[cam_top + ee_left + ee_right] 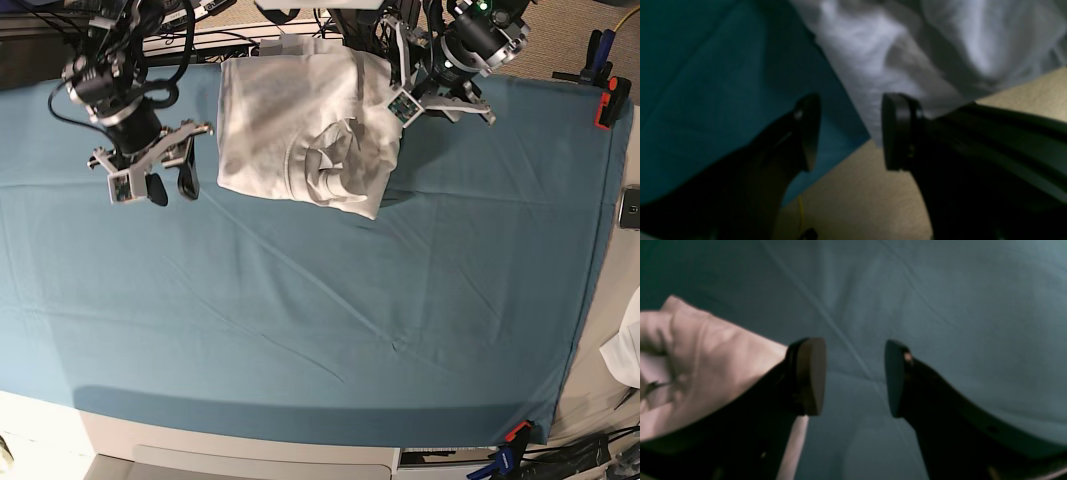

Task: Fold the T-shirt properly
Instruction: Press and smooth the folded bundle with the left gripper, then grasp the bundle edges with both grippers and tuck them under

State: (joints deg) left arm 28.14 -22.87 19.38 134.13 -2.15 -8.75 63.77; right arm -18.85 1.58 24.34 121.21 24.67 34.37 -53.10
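Teal cloth (300, 330) across table

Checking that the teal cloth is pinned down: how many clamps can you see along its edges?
3, possibly more hidden. An orange clamp and a blue clamp sit at the far right corner of the teal cloth; another orange clamp grips the near right corner.

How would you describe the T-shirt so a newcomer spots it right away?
A big teal cloth covers the table. At its far edge, between the two arms, lies the T-shirt, a rumpled, partly folded white bundle. It is the only large white item on the teal; the other white fabric sits off the cloth at the right edge.
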